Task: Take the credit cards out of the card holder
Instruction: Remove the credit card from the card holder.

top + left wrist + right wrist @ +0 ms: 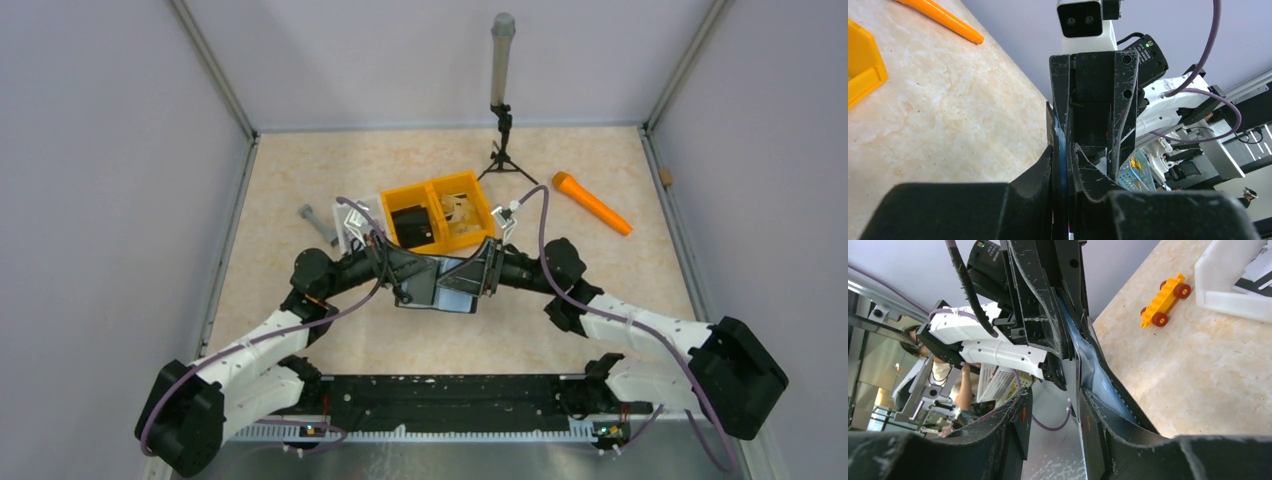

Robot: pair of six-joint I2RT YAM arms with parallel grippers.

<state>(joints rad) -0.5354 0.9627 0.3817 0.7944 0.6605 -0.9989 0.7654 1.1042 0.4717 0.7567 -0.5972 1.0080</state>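
Note:
The card holder (452, 296), black with a pale blue lining, is held up off the table between both grippers at the centre. My left gripper (418, 277) is shut on one edge of it; in the left wrist view its jaws (1062, 155) pinch the blue-lined flap (1063, 165). My right gripper (487, 268) faces it from the other side and is open (1054, 395). The blue lining (1100, 382) lies along the outside of one finger (1098, 430). A thin pale edge stands against that finger's inner face; I cannot tell whether it is a credit card. No card face shows.
An orange two-compartment bin (462, 187) stands behind the grippers, with a black blocky item (410, 226) in it. A white tray (352, 232), a grey bolt (318, 224), an orange toy microphone and a small tripod (500, 135) lie around. A yellow toy chassis (1163, 300) is nearby.

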